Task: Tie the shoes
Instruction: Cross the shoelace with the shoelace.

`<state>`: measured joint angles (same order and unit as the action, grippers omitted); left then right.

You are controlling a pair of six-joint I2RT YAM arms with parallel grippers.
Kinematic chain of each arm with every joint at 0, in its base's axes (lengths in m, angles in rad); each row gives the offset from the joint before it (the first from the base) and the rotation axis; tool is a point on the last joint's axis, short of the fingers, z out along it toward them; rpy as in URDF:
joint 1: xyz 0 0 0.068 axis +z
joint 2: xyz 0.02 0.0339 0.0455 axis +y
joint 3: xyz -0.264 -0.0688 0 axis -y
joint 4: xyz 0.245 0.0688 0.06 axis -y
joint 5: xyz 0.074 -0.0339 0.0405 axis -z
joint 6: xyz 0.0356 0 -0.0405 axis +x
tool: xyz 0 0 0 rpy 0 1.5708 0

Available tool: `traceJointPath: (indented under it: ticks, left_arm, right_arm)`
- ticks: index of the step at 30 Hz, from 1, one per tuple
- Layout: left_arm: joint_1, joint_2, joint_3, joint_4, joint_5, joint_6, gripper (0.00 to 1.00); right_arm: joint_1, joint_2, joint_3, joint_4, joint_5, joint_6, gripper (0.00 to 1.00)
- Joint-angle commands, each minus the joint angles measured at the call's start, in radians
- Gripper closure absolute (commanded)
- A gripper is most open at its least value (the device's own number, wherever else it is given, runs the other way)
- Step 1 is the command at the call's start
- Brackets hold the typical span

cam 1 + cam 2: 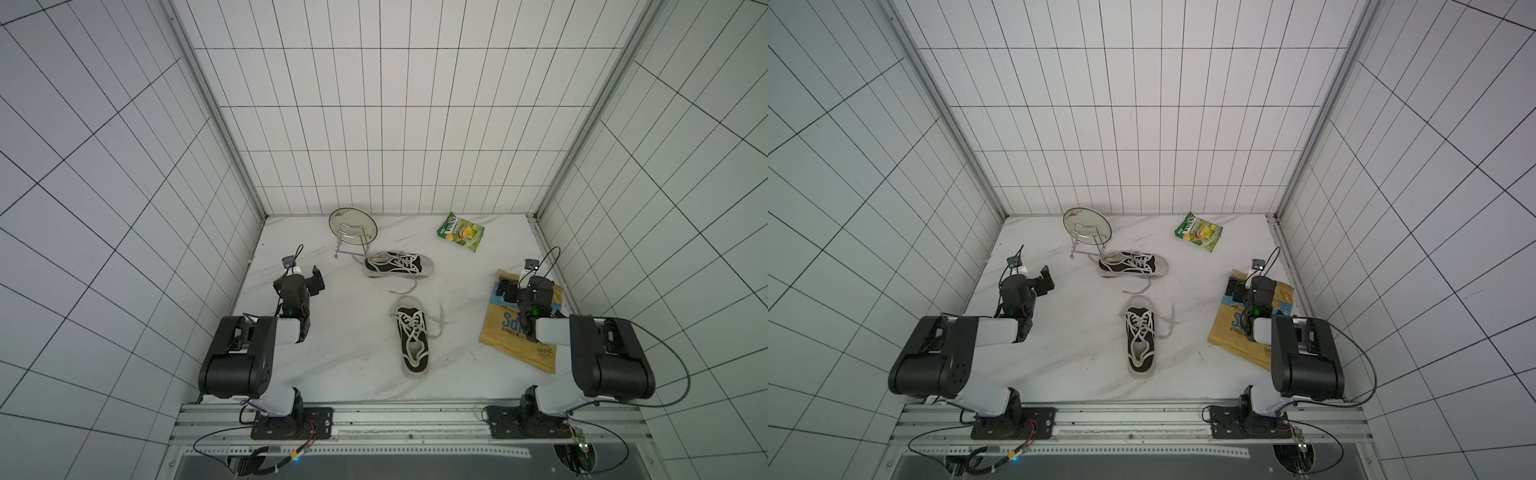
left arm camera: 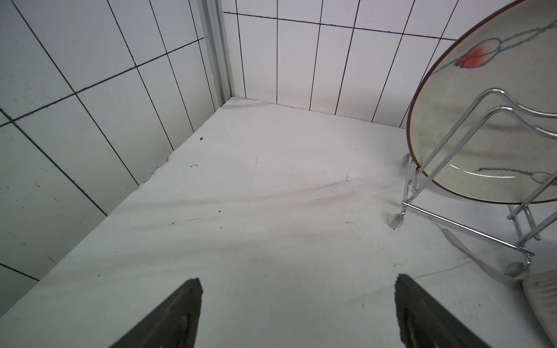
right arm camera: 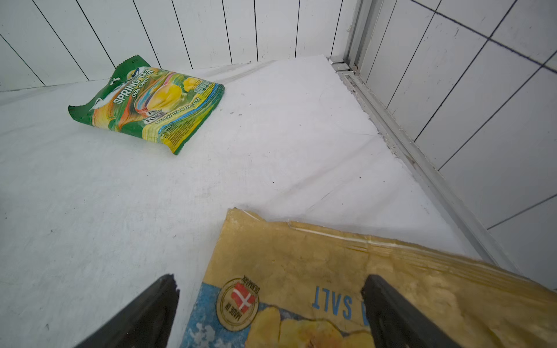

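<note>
left gripper (image 2: 298,284), right gripper (image 3: 271,281): fingers are held apart, empty | black canvas white-laced sneakers (image 1: 398,264) untied | risk: lace (image 2: 470,256) may be snagged by chrome wire rack (image 2: 464,230) at 11 o'clock

Shoes (image 1: 398,264) matt black canvas, white rubber soles; rack (image 2: 464,228) shiny chrome wire; plate (image 2: 482,90) glazed ceramic

free: wide bare table (image 1: 345,332) left of the near shoe (image 1: 412,338) | blocked: plate rack (image 1: 351,245) close behind far shoe (image 1: 397,265) | chip bag (image 1: 507,332) fills the right side
</note>
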<state>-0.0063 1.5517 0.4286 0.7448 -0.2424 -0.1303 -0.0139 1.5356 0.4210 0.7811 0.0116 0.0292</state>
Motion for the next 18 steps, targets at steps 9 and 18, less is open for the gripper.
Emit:
traceJointPath:
  ticks: [9, 18]
  left_arm:
    - [0.006, 0.011, 0.021, 0.024, 0.003, 0.006, 0.02]
    - [0.007, 0.000, 0.016, 0.043, 0.001, 0.006, 0.02]
  right_arm:
    - [-0.012, 0.005, 0.016, 0.018, -0.007, -0.008, 0.01]
    - [-0.011, -0.005, 0.017, 0.024, 0.016, 0.000, 0.01]
